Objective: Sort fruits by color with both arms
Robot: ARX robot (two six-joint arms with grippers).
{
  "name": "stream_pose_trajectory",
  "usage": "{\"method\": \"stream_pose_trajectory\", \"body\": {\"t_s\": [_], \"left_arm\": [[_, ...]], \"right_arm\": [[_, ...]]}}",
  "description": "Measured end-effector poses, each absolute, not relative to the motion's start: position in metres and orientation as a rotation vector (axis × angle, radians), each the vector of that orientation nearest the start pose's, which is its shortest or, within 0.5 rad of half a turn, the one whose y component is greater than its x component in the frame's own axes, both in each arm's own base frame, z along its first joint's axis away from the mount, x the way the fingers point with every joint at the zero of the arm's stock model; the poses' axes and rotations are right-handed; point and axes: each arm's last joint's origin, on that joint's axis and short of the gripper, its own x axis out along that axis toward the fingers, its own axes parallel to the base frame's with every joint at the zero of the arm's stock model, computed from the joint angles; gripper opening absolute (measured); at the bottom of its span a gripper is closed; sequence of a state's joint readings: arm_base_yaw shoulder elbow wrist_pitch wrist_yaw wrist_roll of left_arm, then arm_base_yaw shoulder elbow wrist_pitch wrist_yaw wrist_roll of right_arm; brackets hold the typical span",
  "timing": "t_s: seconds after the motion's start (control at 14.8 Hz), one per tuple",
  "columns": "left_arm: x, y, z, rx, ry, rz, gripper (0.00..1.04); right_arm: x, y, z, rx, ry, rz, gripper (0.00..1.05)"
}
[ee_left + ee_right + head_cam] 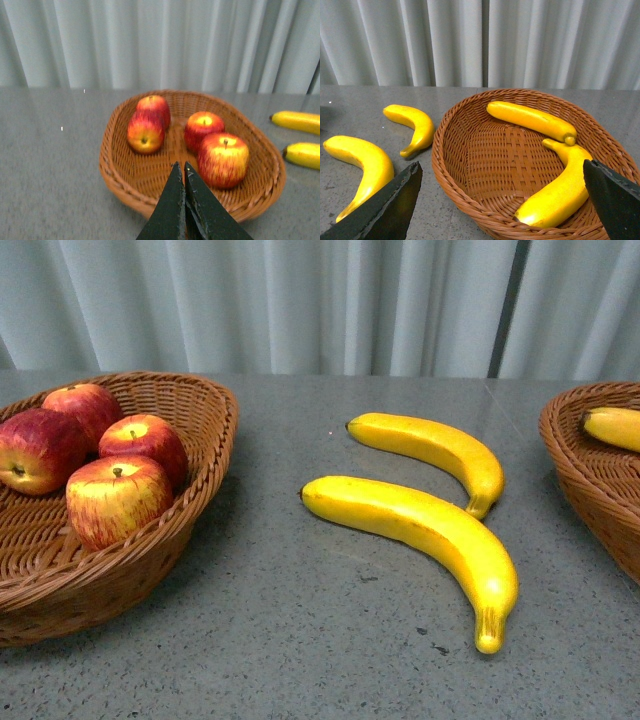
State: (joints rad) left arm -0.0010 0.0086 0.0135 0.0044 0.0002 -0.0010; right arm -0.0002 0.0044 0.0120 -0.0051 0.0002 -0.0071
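Four apples [118, 498], glossy red streaked with yellow and with short brown stems, sit bunched inside the apple basket [205, 455], a brown woven oval. Two of them touch at the front and two sit behind. Two bananas lie on the bare table [300, 640] to the right of the apple basket, well apart from it. The nearer banana [420, 530] is long, curved and bright yellow. The farther banana [430, 445] is shorter in view and lies just beyond the nearer one without touching it. Farther right again from the apple basket stands the banana basket [450, 150], of the same weave. It holds two basket bananas [530, 120], the stem of one meeting the tip of the other. The left gripper [181, 169] hangs over the near rim of the apple basket, its two black fingers spread wide with nothing between them. The right gripper [501, 170] is over the near rim of the banana basket, far to the right of the apple basket, with its fingers spread wide and holding nothing. The front view cuts off both baskets at its edges and shows only one end of a basket banana. Both wrist views cut off the fingers at the frame, so the arms cannot be made out. The table is grey and speckled, with a few dark marks. A pale pleated curtain [300, 300] hangs behind it.
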Motion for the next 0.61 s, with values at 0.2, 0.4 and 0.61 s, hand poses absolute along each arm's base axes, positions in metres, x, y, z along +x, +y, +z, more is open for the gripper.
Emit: {"method": "stream_pose_trajectory", "body": {"t_s": [0.2, 0.4, 0.61], "left_arm": [[0.0976, -0.0001, 0.1673, 0.0, -0.002, 0.0, 0.02], [0.0976, -0.0001, 0.1669, 0.0, 0.001, -0.001, 0.23], [0.0976, -0.0001, 0.167, 0.0, 0.001, -0.001, 0.61]], "right_arm": [[0.0972, 0.0, 0.1668, -0.007, -0.003, 0.0, 0.98], [0.0972, 0.0, 0.1668, -0.007, -0.003, 0.0, 0.98], [0.0972, 0.0, 0.1668, -0.007, -0.003, 0.0, 0.98]]}}
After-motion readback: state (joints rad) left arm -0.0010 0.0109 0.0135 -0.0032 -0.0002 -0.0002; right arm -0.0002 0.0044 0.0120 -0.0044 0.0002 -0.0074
